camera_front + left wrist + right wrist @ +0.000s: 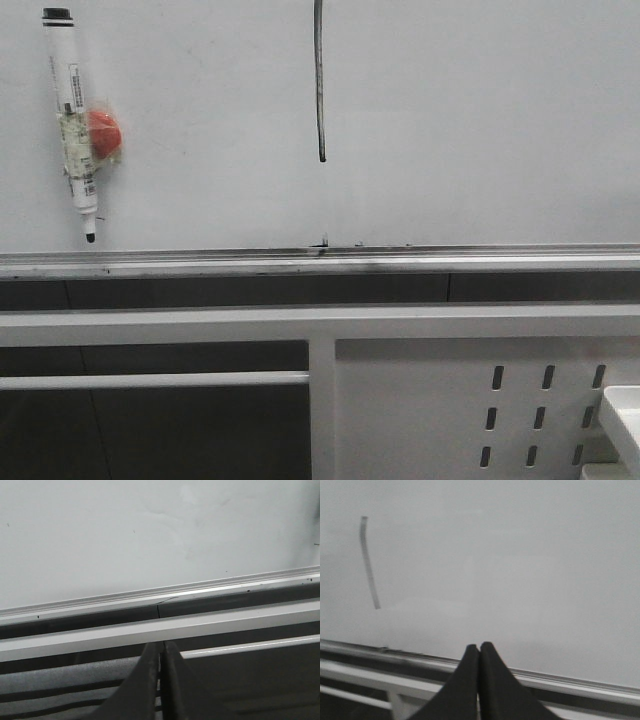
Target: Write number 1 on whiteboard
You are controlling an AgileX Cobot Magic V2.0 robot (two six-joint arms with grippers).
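Note:
The whiteboard [480,120] fills the upper half of the front view, with a silvery rail [320,262] along its lower edge. The number 1 [320,80] is a thin dark vertical stroke near the board's top middle; it also shows in the right wrist view as the stroke [369,562]. A white marker pen [74,120] with a red ball [104,132] taped on sticks to the board at the left, tip down. My left gripper [160,645] is shut and empty, below the rail [160,596]. My right gripper [479,646] is shut and empty, facing the board [520,555].
Below the rail run a white horizontal frame bar [320,323] and a white panel with slotted holes [540,400] at the lower right. Small dark smudges [322,243] sit by the rail. A white object's corner [625,420] shows at the right edge.

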